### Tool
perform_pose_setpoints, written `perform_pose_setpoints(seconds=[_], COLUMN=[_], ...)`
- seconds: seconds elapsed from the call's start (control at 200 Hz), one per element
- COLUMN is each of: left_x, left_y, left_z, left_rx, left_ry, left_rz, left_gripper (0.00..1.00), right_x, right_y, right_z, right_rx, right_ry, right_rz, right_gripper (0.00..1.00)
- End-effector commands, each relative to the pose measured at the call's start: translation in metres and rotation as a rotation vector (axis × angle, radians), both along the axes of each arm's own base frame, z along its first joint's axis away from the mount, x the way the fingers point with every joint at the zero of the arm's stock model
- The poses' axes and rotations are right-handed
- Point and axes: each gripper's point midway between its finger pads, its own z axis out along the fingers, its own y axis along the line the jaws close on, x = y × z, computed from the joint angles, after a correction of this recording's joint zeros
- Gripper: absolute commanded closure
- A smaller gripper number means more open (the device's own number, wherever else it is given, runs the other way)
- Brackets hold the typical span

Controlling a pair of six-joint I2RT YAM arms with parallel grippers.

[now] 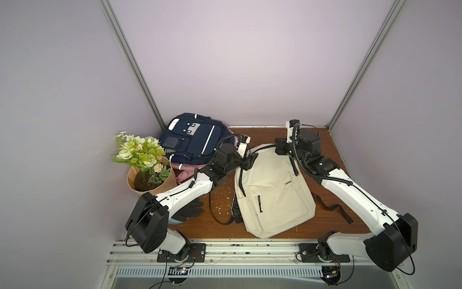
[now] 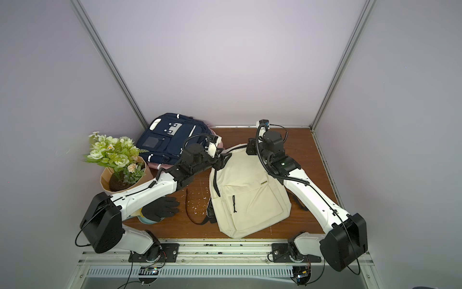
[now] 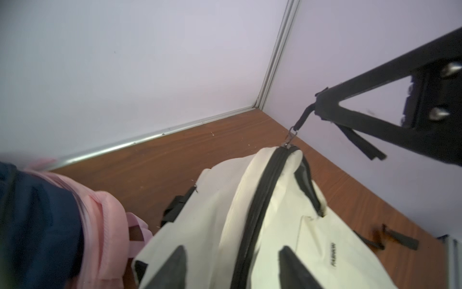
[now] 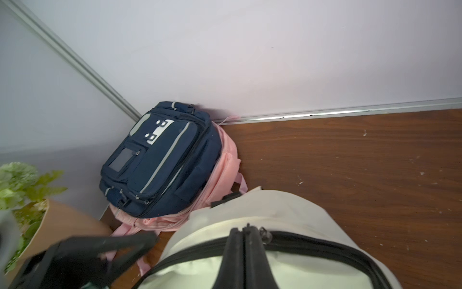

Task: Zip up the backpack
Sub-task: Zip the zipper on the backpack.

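1. Near centre, the cream backpack [image 1: 272, 195] lies flat on the wooden table [image 1: 262, 135]. Its base faces the near edge, and its long axis runs near-to-far with the top leaning slightly left. The cloth is matte, woven and slack, with a flat front pocket. A black webbing strap [image 1: 335, 207] trails to the right.
2. Near left lies a black glove [image 1: 190, 210]. Just beyond it stands a faceted paper pot [image 1: 162, 187] of artificial flowers. Both sit apart from the bag.
3. At the bag's far-left shoulder, the left gripper [image 3: 232, 247] has its fingers spread, straddling the black zip tape [image 3: 262, 195] without pinching it. That stretch of zip looks closed.
4. At the far top, the right gripper [image 3: 318, 101] is pinched tight on the black cord pull [image 3: 303, 117]. The pull runs taut through a metal ring to the slider [image 3: 287, 144]. A dark gap [image 3: 311, 190] opens from the slider down the bag's right side. The remaining travel therefore probably goes right and nearward, on the right arm's own side.
5. In the far-left corner, a stiff navy backpack [image 1: 192, 140] is stacked on a pink one [image 1: 186, 172].
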Motion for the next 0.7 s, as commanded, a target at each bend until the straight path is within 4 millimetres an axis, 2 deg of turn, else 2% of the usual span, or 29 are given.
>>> perform_pose_setpoints(seconds=[0.0,0.065,0.13,0.225,0.34,0.44,0.585,0.696], left_x=[0.013,0.019,0.022,0.020,0.018,0.013,0.005,0.006], left_y=[-0.011,-0.019,-0.027,-0.040,-0.047,-0.049,-0.052,-0.049], left_z=[0.020,0.023,0.024,0.024,0.019,0.015,0.015,0.014], left_rx=[0.020,0.036,0.036,0.031,0.033,0.035,0.025,0.031], left_ry=[-0.031,-0.033,-0.036,-0.032,-0.019,-0.018,-0.019,-0.021], left_rz=[-0.016,-0.037,-0.065,-0.141,-0.182,-0.213,-0.249,-0.237], left_gripper=[0.18,0.08,0.03,0.04,0.11,0.24,0.61,0.78], right_x=[-0.023,-0.028,-0.032,-0.037,-0.043,-0.046,-0.044,-0.035], right_y=[0.019,0.021,0.019,0.017,0.015,0.010,0.007,-0.008], right_z=[0.067,0.075,0.082,0.089,0.095,0.096,0.093,0.081], right_rx=[0.089,0.096,0.110,0.126,0.137,0.138,0.130,0.124], right_ry=[-0.184,-0.199,-0.212,-0.228,-0.240,-0.247,-0.239,-0.192], right_rz=[0.098,0.108,0.108,0.113,0.117,0.105,0.082,-0.020], right_gripper=[1.00,1.00,1.00,1.00,1.00,1.00,1.00,1.00])
